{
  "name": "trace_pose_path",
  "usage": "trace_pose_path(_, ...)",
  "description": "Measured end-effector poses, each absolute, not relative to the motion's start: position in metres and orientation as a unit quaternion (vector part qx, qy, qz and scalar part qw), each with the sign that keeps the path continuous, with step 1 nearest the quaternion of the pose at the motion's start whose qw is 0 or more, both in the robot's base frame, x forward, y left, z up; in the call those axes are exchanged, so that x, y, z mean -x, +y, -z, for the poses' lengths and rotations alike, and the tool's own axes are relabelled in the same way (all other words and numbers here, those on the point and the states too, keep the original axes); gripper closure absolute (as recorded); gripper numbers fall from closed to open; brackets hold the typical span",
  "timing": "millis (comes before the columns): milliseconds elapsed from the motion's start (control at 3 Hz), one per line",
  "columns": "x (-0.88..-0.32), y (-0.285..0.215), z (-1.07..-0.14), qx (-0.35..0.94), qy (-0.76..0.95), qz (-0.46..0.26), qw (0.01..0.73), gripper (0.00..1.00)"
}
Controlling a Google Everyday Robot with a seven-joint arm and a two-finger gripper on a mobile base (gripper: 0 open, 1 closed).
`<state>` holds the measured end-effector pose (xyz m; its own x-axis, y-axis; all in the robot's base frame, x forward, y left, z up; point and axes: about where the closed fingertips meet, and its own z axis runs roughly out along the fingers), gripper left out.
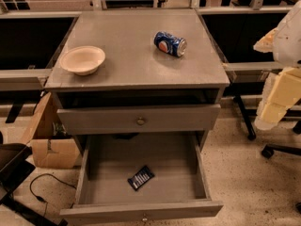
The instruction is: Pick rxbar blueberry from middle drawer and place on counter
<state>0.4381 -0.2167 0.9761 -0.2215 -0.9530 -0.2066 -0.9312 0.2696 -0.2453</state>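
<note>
my pincer (pixel 278 95) hung at the right edge of the view, out beside the cabinet and well apart from everything i needed. i could not tell whether it was open or closed. nearest to me, the middle drawer (pixel 141 210) stood pulled out, its small knob (pixel 144 218) on the front lip. the rxbar blueberry (pixel 140 177) lay flat on the drawer floor, near the middle and a little toward the front. it was turned on a diagonal, with bare grey floor all round it.

by my reckoning the step in hand was the reach and grasp, not yet begun. to do it well i needed to come in from above, clear of the front lip and the right wall. i also needed to turn my wrist so the pincer would close across the bar's short width, and to go low, since so thin a wrapper would likely slip. behind it the upper drawer front (pixel 139 118) was shut above the drawer's back part, so a steep approach seemed safer. farther back, the counter (pixel 131 65) offered room between the bowl (pixel 83 59) and the tipped pepsi can (pixel 170 43).
</note>
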Motion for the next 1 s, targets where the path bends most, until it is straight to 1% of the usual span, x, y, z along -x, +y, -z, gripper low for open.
trace_pose_path(333,-0.440,-0.215,-0.972,0.605,0.779,0.035,0.158,0.00)
trace_pose_path(667,-0.451,-0.206,-0.937,0.621,0.768,0.042,0.150,0.00)
trace_pose_path(1000,-0.460,-0.196,-0.878,0.639,0.755,0.058,0.136,0.00)
